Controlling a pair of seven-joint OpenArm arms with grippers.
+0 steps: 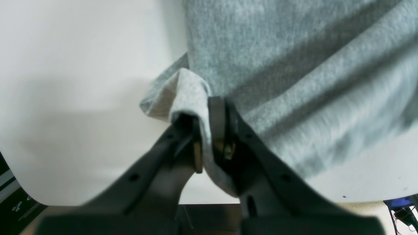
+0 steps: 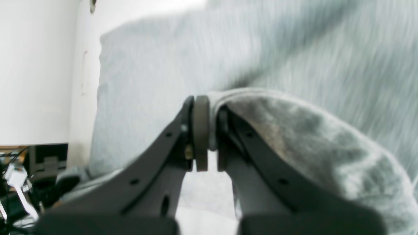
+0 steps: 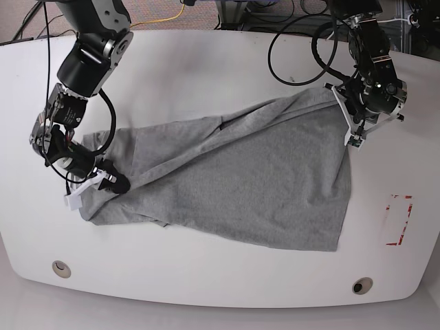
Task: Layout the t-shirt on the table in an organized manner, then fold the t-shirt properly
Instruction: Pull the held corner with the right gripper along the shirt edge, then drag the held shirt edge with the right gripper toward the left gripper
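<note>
1. I am looking down from the base view at the t-shirt (image 3: 254, 185), which is lying spread across the middle of the table (image 3: 206, 289) — its long axis is running from the lower left of that view up toward the upper right.
2. The cloth is lying plain side up, with a long diagonal fold ridge running along its upper edge; I cannot tell which end is the neck.
3. My left gripper (image 1: 205, 130) is pinching a bunched corner of the grey fabric, fingers (image 1: 217, 119) closed narrow on it, at the upper right end in the base view.
4. My right gripper (image 2: 209, 130) is clamping a rolled edge of the shirt between its pads (image 2: 200, 130) at the lower left end.
5. A red tape rectangle (image 3: 397, 220) is sitting on the table near the shirt's right edge — apart from the cloth.
</note>
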